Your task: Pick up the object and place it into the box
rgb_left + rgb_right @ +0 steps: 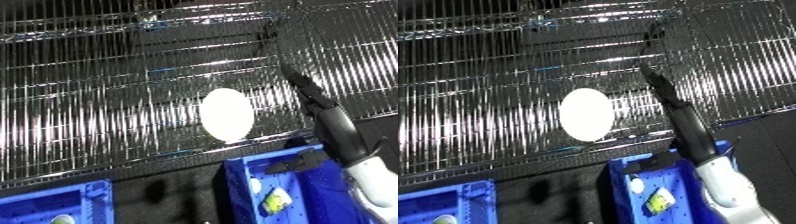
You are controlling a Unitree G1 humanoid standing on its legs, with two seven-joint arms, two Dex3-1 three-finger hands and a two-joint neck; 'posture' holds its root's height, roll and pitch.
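A white oval object (226,114) stands on edge on the wire shelf (107,100), near its front lip. My right hand (333,125) reaches up from the lower right, its black fingers straight and pointing up and to the left. It is open and holds nothing. The hand lies just right of the white object with a small gap between them. Its thumb (656,161) sticks out low to the left, over the blue bin (238,175) below the shelf. My left hand is out of sight.
The blue bin at lower right holds a yellow-green item (277,200) and a small white one (255,186). A second blue bin (53,200) sits at the lower left. Wire mesh shelving (736,60) rises behind and to the right.
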